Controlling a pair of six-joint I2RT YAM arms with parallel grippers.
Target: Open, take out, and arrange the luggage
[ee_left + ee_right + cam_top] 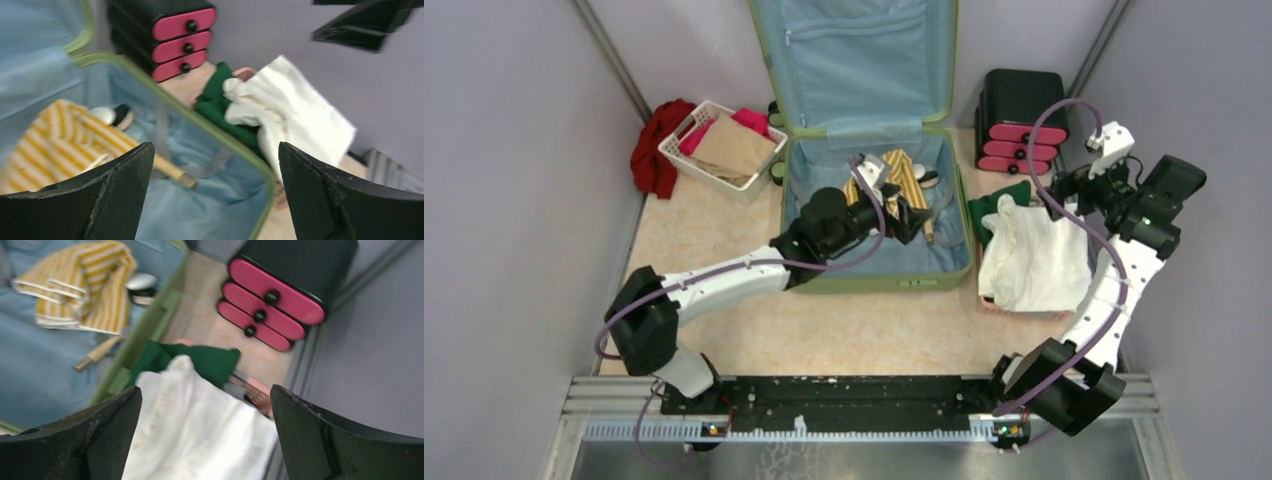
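1. The left gripper (215,170) has its fingers spread wide and empty, over the open luggage (874,284).
2. A yellow-striped garment (65,140) lies beyond its left finger, and a wooden handle (169,170) lies between the fingers.
3. The right gripper (206,410) is equally wide and empty, with a white cloth (200,440) between its fingers.
4. Beyond them lie a green cloth (210,360) and a black-and-pink drawer box (280,295); the luggage is to their left.

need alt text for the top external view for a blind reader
An open light-green suitcase lies mid-table, the left end effector open over a yellow-striped cloth inside it. The right end effector hangs open above a white cloth right of the case.
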